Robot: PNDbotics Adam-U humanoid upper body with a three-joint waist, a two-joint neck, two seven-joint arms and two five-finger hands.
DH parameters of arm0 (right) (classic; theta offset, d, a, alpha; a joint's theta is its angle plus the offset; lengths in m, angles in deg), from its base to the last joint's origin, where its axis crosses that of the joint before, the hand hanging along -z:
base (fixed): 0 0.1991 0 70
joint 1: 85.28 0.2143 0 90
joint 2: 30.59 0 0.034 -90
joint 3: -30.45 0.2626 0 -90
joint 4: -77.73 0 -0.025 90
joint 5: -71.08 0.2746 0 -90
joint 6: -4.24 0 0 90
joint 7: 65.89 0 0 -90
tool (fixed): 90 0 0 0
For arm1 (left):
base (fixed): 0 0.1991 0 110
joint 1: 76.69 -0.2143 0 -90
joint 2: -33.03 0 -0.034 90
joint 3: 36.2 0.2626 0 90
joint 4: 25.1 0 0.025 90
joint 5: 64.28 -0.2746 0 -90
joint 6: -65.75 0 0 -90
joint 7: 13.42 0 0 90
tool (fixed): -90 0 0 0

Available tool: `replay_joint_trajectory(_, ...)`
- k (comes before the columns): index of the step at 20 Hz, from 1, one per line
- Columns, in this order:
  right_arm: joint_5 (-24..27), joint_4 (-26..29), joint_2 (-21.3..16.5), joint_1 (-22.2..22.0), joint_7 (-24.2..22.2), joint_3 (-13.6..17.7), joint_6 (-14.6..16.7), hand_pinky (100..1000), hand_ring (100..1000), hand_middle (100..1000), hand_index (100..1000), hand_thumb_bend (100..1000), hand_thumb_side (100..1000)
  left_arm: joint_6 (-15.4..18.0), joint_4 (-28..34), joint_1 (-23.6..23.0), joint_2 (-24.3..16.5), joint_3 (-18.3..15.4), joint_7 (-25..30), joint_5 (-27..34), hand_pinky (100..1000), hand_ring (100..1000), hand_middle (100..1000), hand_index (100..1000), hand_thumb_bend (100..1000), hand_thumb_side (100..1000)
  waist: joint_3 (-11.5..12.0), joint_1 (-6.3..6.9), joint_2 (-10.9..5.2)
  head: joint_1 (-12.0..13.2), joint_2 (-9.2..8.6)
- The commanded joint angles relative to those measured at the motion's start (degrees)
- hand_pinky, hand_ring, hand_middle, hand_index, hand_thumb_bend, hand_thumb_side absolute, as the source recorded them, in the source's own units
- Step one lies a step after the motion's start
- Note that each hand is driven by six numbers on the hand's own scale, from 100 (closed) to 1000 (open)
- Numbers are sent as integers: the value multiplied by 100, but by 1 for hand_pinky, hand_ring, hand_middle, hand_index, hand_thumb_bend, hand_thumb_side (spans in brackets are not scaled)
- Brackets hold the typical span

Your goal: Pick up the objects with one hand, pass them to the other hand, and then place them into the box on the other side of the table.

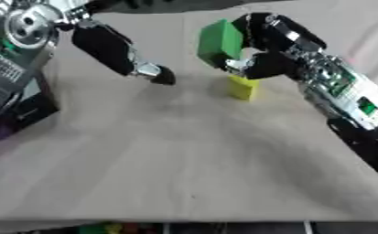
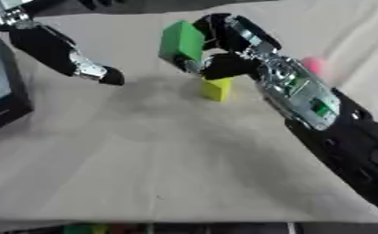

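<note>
A green block (image 1: 219, 40) hangs above the table, pinched by the curled fingers and thumb of my right hand (image 1: 265, 45), which comes in from the right. Just below it a small yellow block (image 1: 242, 87) stands on the tan table (image 1: 184, 151). My left hand (image 1: 116, 48) reaches in from the upper left, its straight fingers pointing toward the green block, a short gap away and holding nothing. A pink thing (image 2: 313, 64) shows past my right wrist in the right eye view.
A dark box-like thing (image 1: 15, 98) sits at the table's left edge. Small coloured pieces (image 1: 104, 227) lie beyond the near edge at the bottom.
</note>
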Motion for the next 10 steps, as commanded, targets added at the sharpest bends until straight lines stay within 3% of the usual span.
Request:
replay_joint_trajectory(1, -95, 158, -48, 90, -94, 4, 24, 796, 716, 440, 474, 352, 100, 18, -26, 110, 18, -6, -15, -64, 801, 808, 840, 813, 797, 303, -3, 35, -275, 33, -76)
replay_joint_trajectory(10, -95, 197, 30, 159, -220, -102, 74, 803, 711, 440, 475, 290, 100, 69, -208, 182, 205, 103, 52, -100, 796, 798, 824, 798, 770, 283, -14, 38, -258, 3, -15)
